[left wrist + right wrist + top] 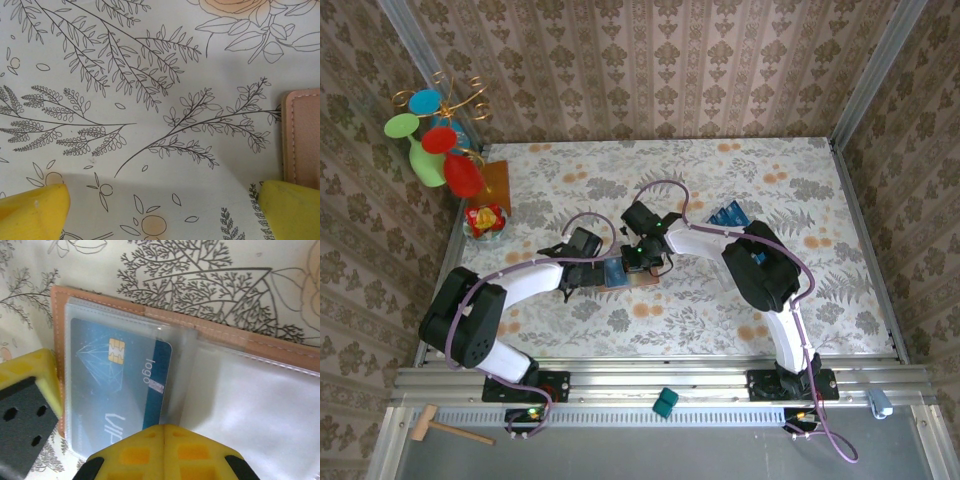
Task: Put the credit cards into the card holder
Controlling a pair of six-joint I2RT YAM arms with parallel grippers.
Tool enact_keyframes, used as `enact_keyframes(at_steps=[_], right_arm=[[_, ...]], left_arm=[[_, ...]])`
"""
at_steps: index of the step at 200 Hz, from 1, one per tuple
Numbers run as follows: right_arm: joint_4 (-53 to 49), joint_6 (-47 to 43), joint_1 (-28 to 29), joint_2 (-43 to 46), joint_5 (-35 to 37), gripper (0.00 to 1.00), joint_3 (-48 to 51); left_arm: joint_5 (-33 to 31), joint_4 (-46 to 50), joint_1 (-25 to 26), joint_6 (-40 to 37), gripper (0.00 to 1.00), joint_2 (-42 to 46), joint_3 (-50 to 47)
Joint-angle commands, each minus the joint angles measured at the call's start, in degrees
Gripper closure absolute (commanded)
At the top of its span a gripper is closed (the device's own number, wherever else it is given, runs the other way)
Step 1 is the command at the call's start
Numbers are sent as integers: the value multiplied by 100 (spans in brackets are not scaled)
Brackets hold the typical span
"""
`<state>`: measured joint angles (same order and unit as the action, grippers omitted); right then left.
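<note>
The card holder (225, 335) lies open on the flowered tabletop, pinkish-brown with clear sleeves; from above the card holder (638, 277) sits between the two grippers. One blue credit card (115, 385) is nearly fully inside the left sleeve, with a dark strip still uncovered. My right gripper (165, 429) is shut, its joined tips resting at that card's exposed edge. My left gripper (160, 215) is open, its yellow fingertips (32, 210) spread wide over bare table, with the card holder's edge (302, 135) beside the right finger. More blue credit cards (728, 215) lie further right.
An amber-orange square (492, 182) and an ornament of coloured discs (435, 140) stand at the far left, with a small red-yellow object (483, 220) near them. A teal block (665, 402) and a wooden mallet (445, 428) lie off the table in front. Patterned walls enclose the table.
</note>
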<state>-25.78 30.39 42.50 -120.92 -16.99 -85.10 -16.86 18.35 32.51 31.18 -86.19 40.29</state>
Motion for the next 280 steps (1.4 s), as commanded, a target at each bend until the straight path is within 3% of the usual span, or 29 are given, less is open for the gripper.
enact_keyframes(at_steps=[1, 60, 108, 182, 280], right_arm=[[125, 154, 74, -121, -256, 97, -163], [231, 212, -25, 196, -306, 96, 47], [386, 252, -234, 687, -235, 86, 500], [415, 283, -219, 497, -269, 90, 433], [364, 283, -22, 517, -64, 92, 630]], left_arm=[[97, -179, 80, -37, 0, -227, 44], [69, -103, 82, -63, 0, -125, 62], [106, 42, -84, -118, 0, 327, 33], [130, 195, -401, -250, 0, 590, -21], [283, -62, -369, -191, 0, 412, -272]])
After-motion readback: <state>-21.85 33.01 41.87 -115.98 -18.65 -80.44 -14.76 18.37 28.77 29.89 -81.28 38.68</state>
